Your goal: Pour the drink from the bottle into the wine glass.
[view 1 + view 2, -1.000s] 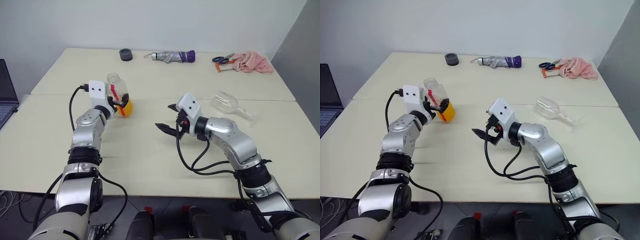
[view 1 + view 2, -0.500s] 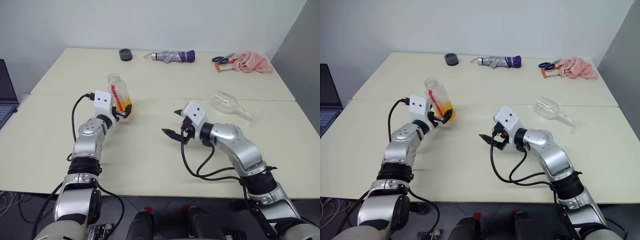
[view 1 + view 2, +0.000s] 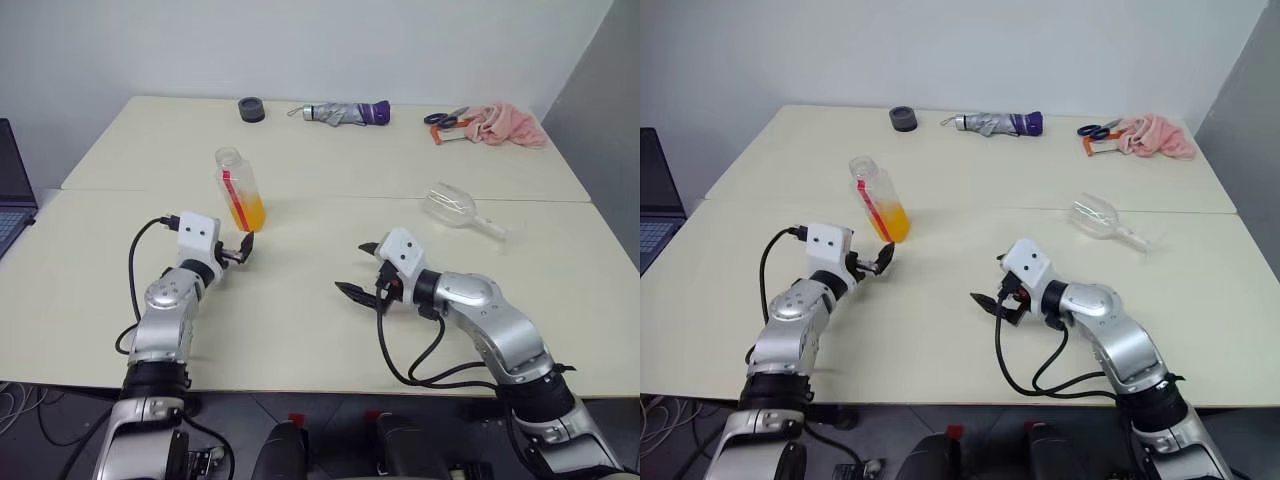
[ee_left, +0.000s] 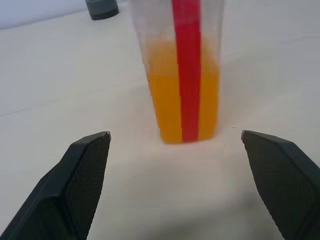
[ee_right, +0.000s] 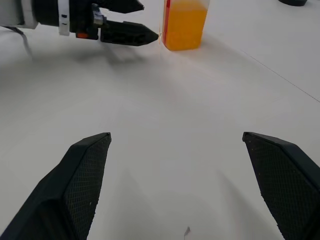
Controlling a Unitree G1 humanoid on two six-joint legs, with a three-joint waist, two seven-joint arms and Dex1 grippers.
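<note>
Both pairs of fingers stand spread and grasp nothing. The left gripper [image 3: 243,250] hangs just near of the bottle [image 3: 240,189], apart from it; the right gripper [image 3: 362,268] hovers over bare table [image 3: 300,330] at centre. The bottle stands upright on the left, its lower part holding the drink [image 3: 247,213], its top apparently uncapped. The wine glass [image 3: 455,209] lies on its side, far right, well apart from either gripper. Judged step: the glass seems to need standing upright on its foot first; a grasp at the stem, turned gently, looks wise before any pour
</note>
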